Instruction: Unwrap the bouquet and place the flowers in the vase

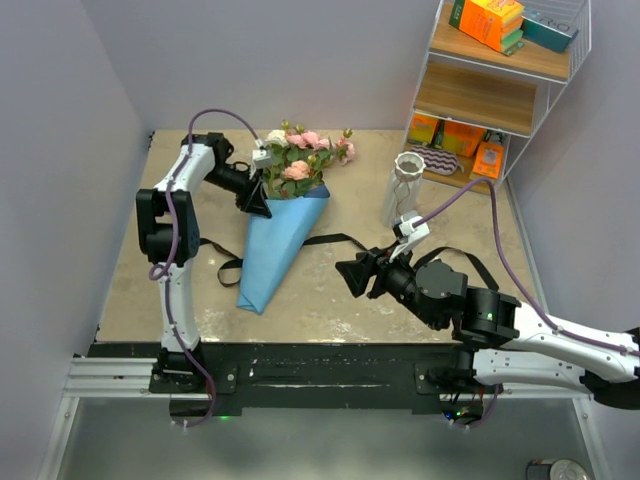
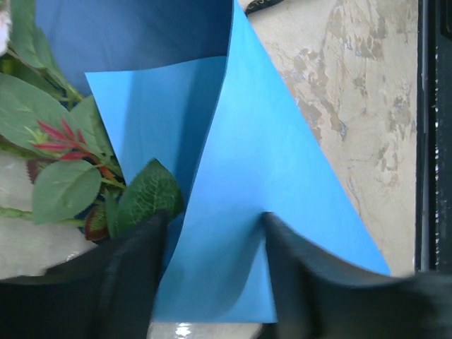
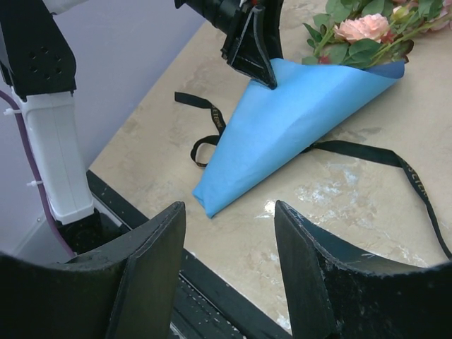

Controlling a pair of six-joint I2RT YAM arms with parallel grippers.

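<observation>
The bouquet lies on the table, its blue paper cone (image 1: 275, 245) pointing toward the near edge, with pink and cream flowers (image 1: 300, 155) spilling out at the far end. A black ribbon (image 1: 335, 238) trails loose on the tabletop beside the cone. My left gripper (image 1: 258, 200) is at the cone's upper left rim. In the left wrist view its fingers straddle a flap of the blue paper (image 2: 261, 141), jaws apart (image 2: 215, 219), with green leaves (image 2: 63, 191) at the left. My right gripper (image 1: 352, 275) hovers open to the right of the cone's tip (image 3: 229, 206), holding nothing. The whitish ribbed vase (image 1: 405, 185) stands upright at the back right.
A wire shelf (image 1: 490, 90) with orange boxes (image 1: 455, 135) stands in the back right corner, just behind the vase. Walls close off the left and back. A black rail (image 1: 320, 365) runs along the near edge. The ribbon (image 3: 367, 150) also loops to the right of the cone.
</observation>
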